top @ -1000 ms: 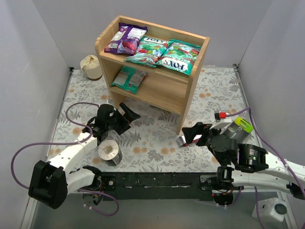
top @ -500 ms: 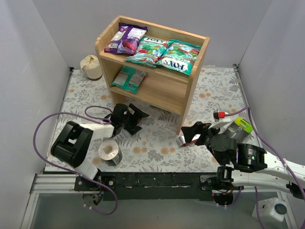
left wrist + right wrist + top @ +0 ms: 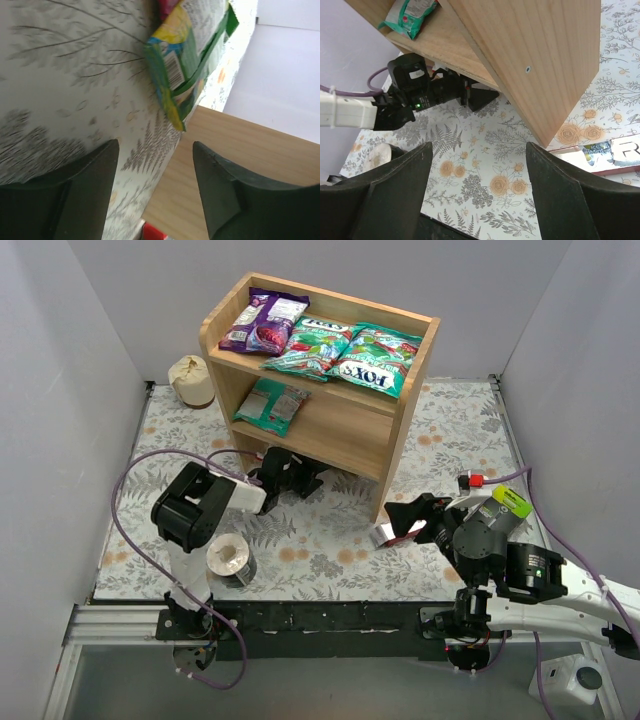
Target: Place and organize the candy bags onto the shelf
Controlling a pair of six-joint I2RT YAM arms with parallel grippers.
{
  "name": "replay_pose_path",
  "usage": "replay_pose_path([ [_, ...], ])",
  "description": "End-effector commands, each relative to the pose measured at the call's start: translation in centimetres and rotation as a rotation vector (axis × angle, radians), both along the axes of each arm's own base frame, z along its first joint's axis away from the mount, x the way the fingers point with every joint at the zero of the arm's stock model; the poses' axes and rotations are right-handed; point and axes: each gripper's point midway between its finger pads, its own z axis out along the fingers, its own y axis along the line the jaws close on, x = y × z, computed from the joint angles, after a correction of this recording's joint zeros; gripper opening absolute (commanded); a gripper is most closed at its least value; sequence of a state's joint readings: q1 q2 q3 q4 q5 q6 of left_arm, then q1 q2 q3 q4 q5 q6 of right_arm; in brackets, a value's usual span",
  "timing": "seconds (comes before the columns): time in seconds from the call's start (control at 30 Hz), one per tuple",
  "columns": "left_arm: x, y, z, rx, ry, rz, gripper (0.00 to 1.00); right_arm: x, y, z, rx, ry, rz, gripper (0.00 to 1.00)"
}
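Table carries a floral cover; the shelf stands at the far middle, open front toward the arms. Upper tier, left to right: purple bag, green FOX'S bag, second FOX'S bag, side by side and touching. Lower tier: teal bag toward the left end, also seen from the right wrist. Left gripper sits low at the foot of the shelf front, tips under the lower board; fingers spread, nothing between them. From the left wrist, a green-and-yellow bag with pink print at its far end lies on the cover beyond the fingertips, roughly in line with the gap, apart from both fingers; the shelf wood is just beside it. This bag is not visible from above. Right gripper is high over the cover near the shelf's right front corner, fingers spread wide and empty. Slim red-and-white box lies on the table well below the right gripper, outside the fingers. Grey tape roll stands beside the left arm's base, well apart from both grippers
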State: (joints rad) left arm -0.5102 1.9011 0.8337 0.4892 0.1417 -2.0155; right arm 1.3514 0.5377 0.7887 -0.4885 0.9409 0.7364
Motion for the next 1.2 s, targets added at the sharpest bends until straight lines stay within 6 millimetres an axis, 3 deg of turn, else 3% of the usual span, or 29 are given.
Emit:
replay_pose_path([
  [0.0,0.2,-1.1,-2.6,-0.181,0.233,0.235,0.6,0.3,0.0,1.1,0.049,-0.023,-0.023,0.82],
  [0.27,1.2,-1.8,-3.9,-0.212,0.258,0.388,0.58,0.1,0.4,0.6,0.041,-0.006,-0.008,0.8],
  [0.6,2.2,-2.6,-5.7,-0.31,0.303,0.51,0.54,0.0,-0.8,1.0,0.061,-0.01,-0.017,0.79],
  [0.8,2.1,-2.5,-6.1,-0.352,0.294,0.573,0.29,-0.1,-1.4,0.9,0.078,-0.005,-0.027,0.77],
  [1.17,2.2,-2.0,-6.8,-0.382,0.309,0.628,0.22,-0.1,-1.6,1.1,0.074,-0.002,-0.027,0.75],
])
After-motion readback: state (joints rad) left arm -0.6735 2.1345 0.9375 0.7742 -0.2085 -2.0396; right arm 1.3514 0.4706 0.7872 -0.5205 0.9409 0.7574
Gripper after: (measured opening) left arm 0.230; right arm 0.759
